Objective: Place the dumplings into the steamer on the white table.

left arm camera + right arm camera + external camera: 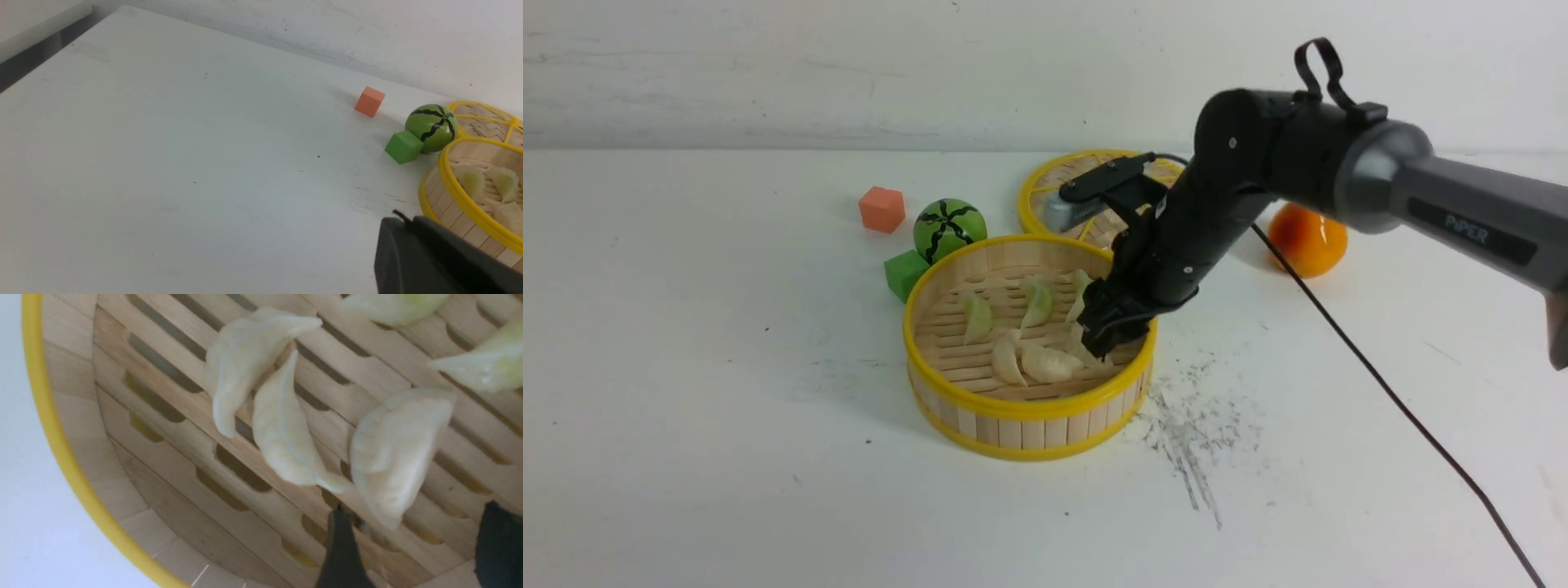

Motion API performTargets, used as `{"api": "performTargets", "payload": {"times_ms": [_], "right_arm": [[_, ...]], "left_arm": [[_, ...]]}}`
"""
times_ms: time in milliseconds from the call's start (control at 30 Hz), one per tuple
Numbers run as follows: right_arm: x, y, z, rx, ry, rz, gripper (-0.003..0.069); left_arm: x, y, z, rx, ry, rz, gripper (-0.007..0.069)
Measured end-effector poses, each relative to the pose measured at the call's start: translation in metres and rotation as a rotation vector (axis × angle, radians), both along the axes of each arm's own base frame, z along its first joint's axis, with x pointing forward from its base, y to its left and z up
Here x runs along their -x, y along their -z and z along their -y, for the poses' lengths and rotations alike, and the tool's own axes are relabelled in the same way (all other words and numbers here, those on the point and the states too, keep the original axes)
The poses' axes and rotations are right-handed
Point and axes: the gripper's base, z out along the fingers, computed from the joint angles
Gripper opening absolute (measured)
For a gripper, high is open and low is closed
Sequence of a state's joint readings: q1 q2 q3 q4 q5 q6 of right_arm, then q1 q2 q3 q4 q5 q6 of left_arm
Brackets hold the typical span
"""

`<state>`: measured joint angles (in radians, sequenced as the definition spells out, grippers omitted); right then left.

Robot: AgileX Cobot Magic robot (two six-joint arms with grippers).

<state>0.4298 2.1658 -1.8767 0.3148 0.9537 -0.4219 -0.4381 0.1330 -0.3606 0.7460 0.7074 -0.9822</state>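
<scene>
The steamer (1029, 408) stands mid-table on the white table (686, 367) and holds several dumplings: pale green ones (977, 317) toward the back and cream-white ones (1049, 363) toward the front. My right gripper (1103, 339) reaches down inside the steamer's right side. In the right wrist view its jaws (414, 510) stand wide open, and a cream-white dumpling (392, 457) lies loose on the slats just ahead of them, beside two others (282, 433). The left gripper (402, 220) shows only in its own wrist view, shut and empty, beside the steamer wall (457, 192).
The flat yellow-rimmed lid (1054, 184) lies behind the steamer, partly hidden by the right arm. An orange fruit (1307, 238) sits at the back right. A watermelon ball (949, 229), a green cube (905, 273) and an orange cube (882, 209) stand left of the lid. A black cable (1380, 376) crosses the table's right side.
</scene>
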Motion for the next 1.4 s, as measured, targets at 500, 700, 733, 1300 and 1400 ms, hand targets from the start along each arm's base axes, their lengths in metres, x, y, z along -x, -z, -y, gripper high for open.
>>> {"api": "performTargets", "payload": {"times_ms": [500, 700, 733, 1300, 1400], "right_arm": [[0.002, 0.012, -0.047, 0.043, -0.052, 0.081, 0.0299], [0.001, 0.016, -0.048, 0.021, -0.020, 0.052, 0.0294], [0.001, 0.018, -0.049, 0.011, -0.016, 0.038, 0.0288], [0.006, 0.015, -0.049, -0.028, 0.097, -0.060, 0.0374], [0.011, -0.012, -0.045, -0.053, 0.094, -0.018, 0.0426]], "left_arm": [[0.000, 0.000, 0.000, -0.002, -0.001, 0.001, 0.0024], [0.000, 0.000, 0.000, -0.003, -0.001, 0.001, 0.0030], [0.000, 0.000, 0.000, -0.003, -0.001, 0.001, 0.0030], [0.000, 0.000, 0.000, -0.003, -0.001, 0.001, 0.0036], [0.000, 0.000, 0.000, -0.003, -0.001, 0.001, 0.0036]]}}
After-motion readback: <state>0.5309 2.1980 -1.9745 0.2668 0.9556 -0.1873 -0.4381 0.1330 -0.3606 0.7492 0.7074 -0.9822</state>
